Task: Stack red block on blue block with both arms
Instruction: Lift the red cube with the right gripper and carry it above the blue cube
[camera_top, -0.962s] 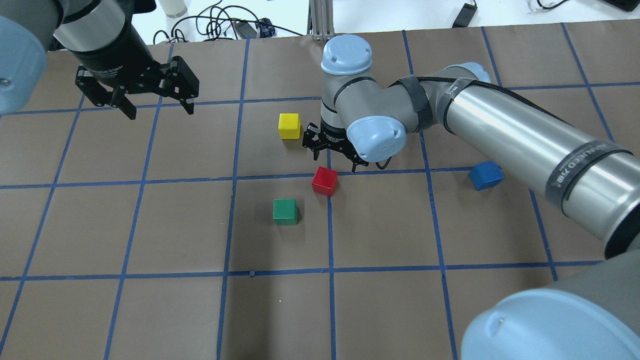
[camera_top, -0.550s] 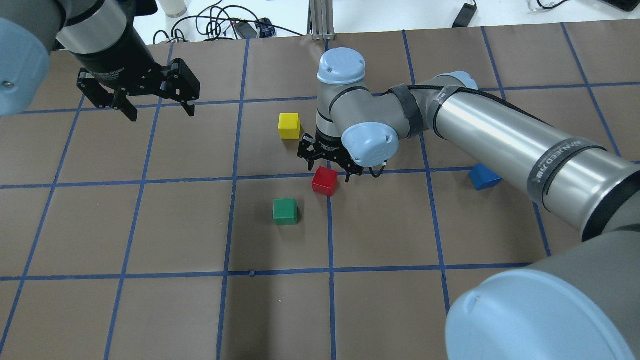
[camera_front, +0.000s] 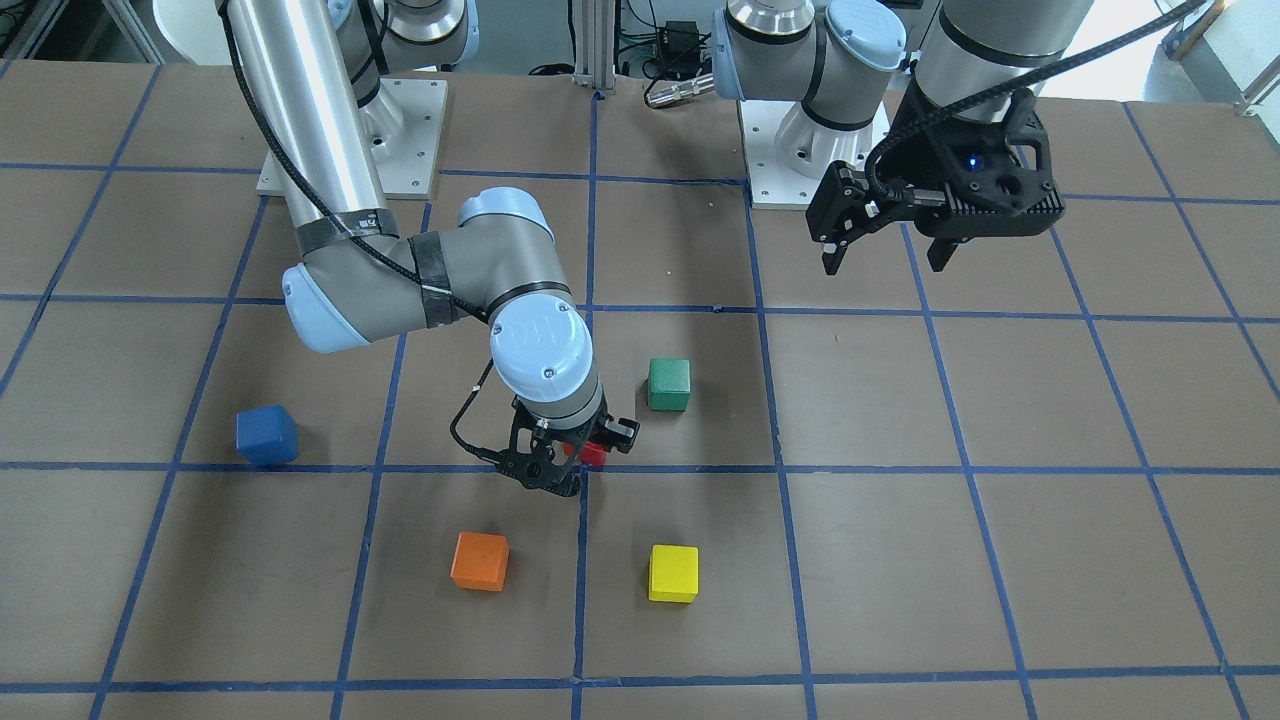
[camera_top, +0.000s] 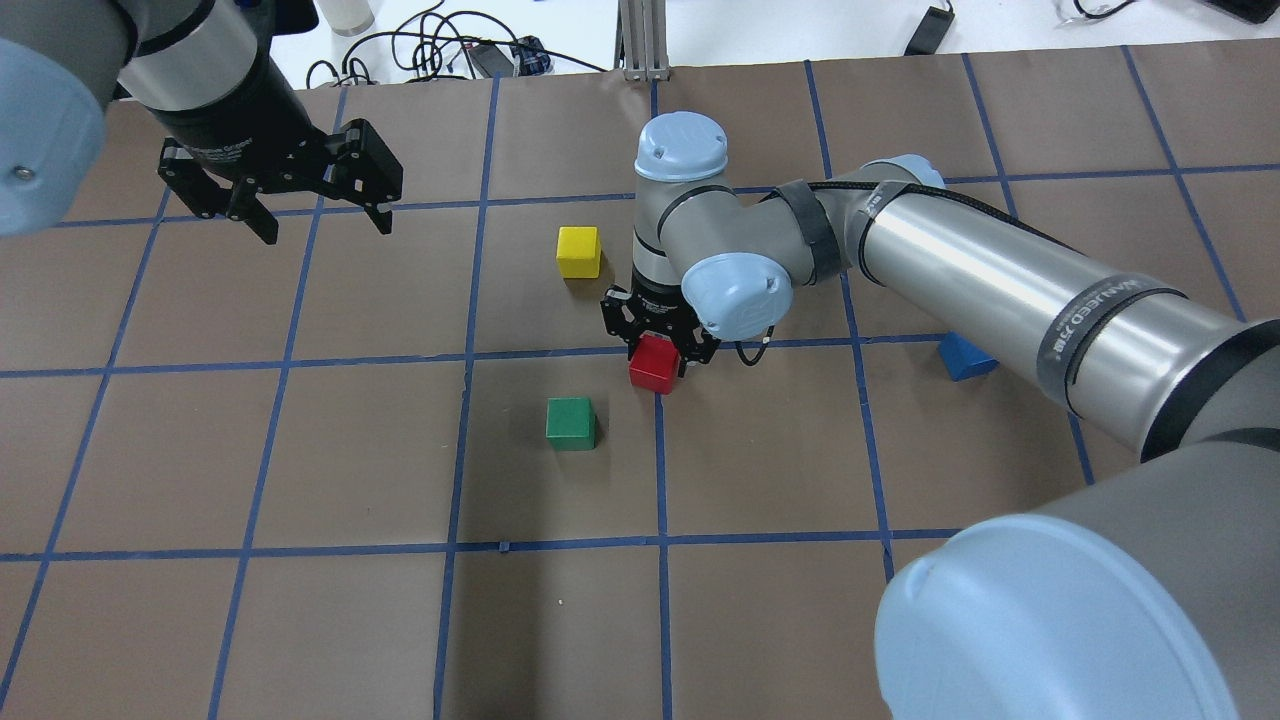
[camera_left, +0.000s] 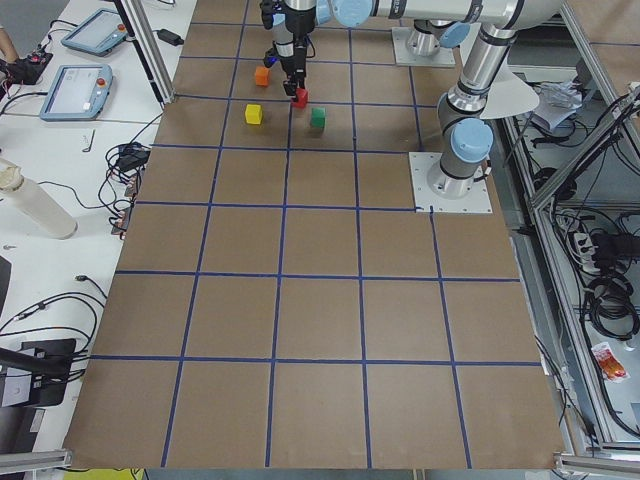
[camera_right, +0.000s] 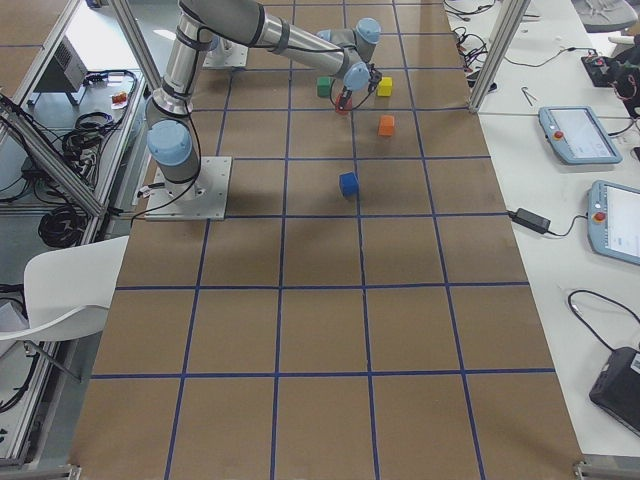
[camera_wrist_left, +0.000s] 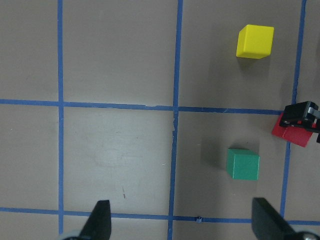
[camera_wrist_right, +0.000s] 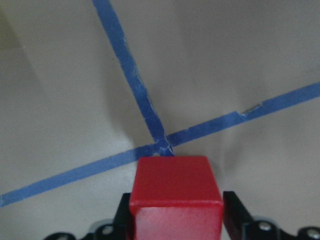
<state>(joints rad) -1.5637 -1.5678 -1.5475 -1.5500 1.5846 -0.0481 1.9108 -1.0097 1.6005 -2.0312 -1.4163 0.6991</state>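
The red block (camera_top: 652, 369) sits on a blue tape crossing near mid-table. My right gripper (camera_top: 660, 352) is down over it, with a finger closing in on each side, as the right wrist view (camera_wrist_right: 175, 195) shows. The front view shows only a sliver of red (camera_front: 593, 454) beside the gripper (camera_front: 580, 462). The blue block (camera_top: 962, 358) lies to the right, partly hidden under my right forearm; it shows clearly in the front view (camera_front: 266, 435). My left gripper (camera_top: 325, 230) hangs open and empty over the far left, well away from both blocks.
A green block (camera_top: 570, 420) sits left of and a little nearer than the red one. A yellow block (camera_top: 579, 250) lies beyond it. An orange block (camera_front: 480, 560) lies on the far side, hidden by my right arm in the overhead view. Brown paper with blue tape grid covers the table.
My right gripper has come down from just behind the red block onto it, and its fingers are now closing on the block's sides. The left arm has barely moved.
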